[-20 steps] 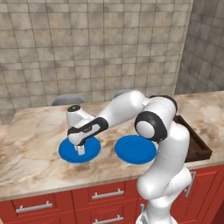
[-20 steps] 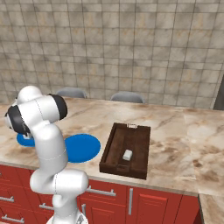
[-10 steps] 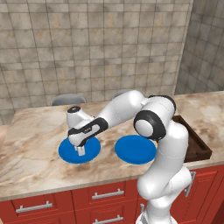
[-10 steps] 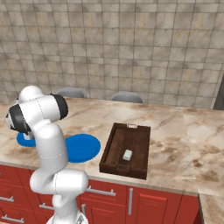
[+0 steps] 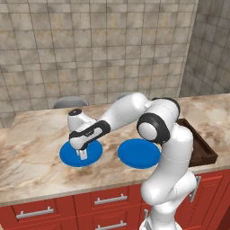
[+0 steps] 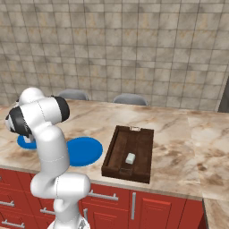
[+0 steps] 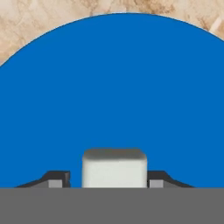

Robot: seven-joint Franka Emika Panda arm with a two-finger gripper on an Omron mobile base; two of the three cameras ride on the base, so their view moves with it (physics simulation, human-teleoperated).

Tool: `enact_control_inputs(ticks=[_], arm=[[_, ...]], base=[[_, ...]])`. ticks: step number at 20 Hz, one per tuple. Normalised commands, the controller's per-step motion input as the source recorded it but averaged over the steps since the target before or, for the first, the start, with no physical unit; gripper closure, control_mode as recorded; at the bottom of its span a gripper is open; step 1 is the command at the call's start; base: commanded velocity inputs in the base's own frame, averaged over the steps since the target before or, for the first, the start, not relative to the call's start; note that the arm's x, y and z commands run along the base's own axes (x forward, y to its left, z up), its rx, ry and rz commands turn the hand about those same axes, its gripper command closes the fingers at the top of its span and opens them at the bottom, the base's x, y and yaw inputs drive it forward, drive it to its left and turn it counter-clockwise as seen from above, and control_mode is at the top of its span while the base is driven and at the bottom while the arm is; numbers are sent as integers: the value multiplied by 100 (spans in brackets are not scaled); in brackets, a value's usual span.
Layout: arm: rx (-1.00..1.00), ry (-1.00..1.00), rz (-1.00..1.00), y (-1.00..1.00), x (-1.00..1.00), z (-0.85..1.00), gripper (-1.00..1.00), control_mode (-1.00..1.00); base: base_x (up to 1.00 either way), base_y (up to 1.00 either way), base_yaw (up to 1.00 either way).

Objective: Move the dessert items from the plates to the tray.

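Cream-coloured and squared off, the cube (image 7: 114,168) sits between my fingers (image 7: 56,179), one dark tip on each side of it, the gap only slightly wider than the cube. Whether the pads already press its sides I cannot tell; they stand close beside it, and nothing shows it raised off the plate. It rests on the left plate (image 5: 67,155), the blue disc near the front edge of the worktop (image 5: 36,134), toward its left end, and my gripper (image 5: 83,154) points straight down onto it.

To do this step well, I judge I should close evenly on the two opposite flat faces, keep the cube centred so neither tip nudges it sideways across the smooth disc, and lift straight up before swinging right.

The second plate (image 5: 139,153) lies just right of the first, also near the front edge, and looks bare. Beyond it, toward the right end of the worktop, lies the dark wooden tray (image 6: 112,159), with the other cube (image 6: 130,158) already resting inside it. My path to the tray passes over the bare plate; only the tray's low rim needs clearing, and I should set down apart from the cube already there.
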Motion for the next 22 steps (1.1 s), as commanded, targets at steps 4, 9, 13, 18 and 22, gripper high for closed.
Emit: enact_control_inputs(ticks=[4,9,13,18,22], arm=[[0,0,0,0,0,0,100,-100],[0,0,0,0,0,0,100,-100],[0,-2,0,1,0,0,100,-100],[0,0,0,0,-2,28,100,-100],[0,0,-4,0,-7,43,100,-100]], base=[[0,0,0],[0,0,0],[0,0,0],[0,0,0],[0,0,0]])
